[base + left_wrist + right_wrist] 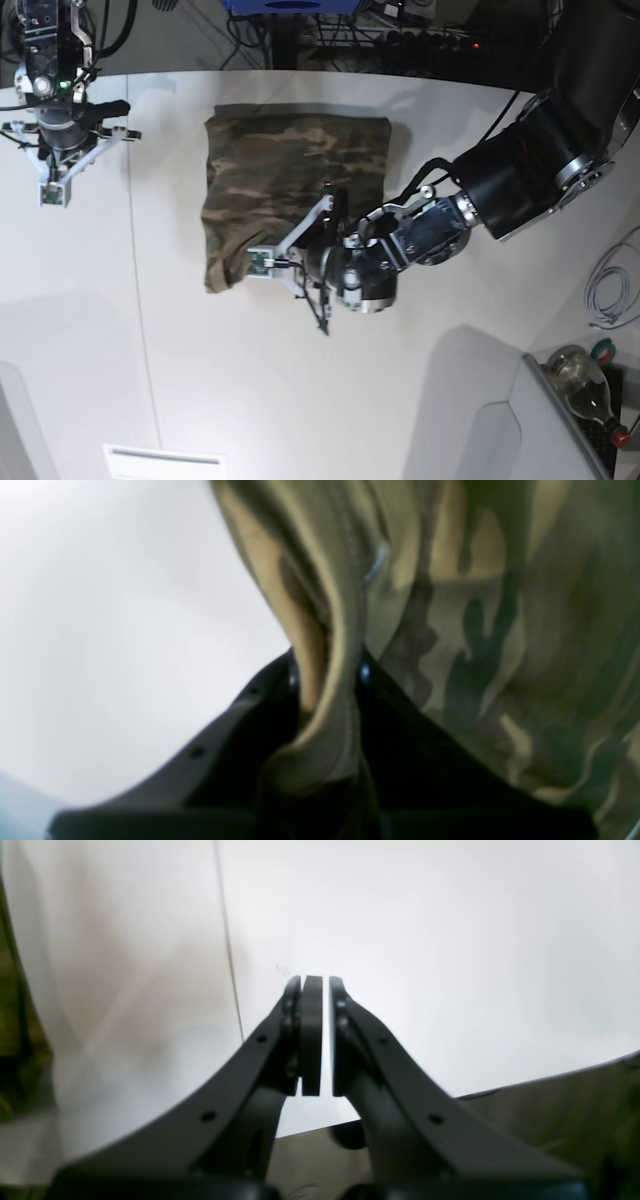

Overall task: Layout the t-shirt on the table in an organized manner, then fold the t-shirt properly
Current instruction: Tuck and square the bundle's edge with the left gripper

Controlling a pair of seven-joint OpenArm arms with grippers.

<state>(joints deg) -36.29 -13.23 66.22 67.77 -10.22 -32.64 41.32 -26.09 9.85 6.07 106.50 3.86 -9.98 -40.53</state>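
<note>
The left gripper [327,680] is closed on a bunched tan-and-camouflage fold of the t-shirt [290,180], the cloth pinched between both jaws and rising out of them in a thick roll; in the base view this same gripper [262,262] sits at the shirt's near edge, close to its near-left corner, with the arm reaching in across the near-right part of the garment. The t-shirt lies as a compact, roughly rectangular block on the table [200,380], its far edge straight and its near edge rumpled where it is gripped. The right gripper [316,1035] is closed on nothing, its jaws standing almost together, and it hovers over bare tabletop well apart from the shirt, on the side away from the working arm [55,185]. Judged from this layout, the whole shirt is being shifted over the table by the gripped edge. The next move calls for drawing the whole shirt a little further over the table without folding that edge over. The left wrist view alone shows that cloth is truly between the jaws; the base view alone shows the shirt's overall outline and both arms; the right wrist view, like the base view, shows the dark seam line [230,965] in the table beside the idle gripper.
</note>
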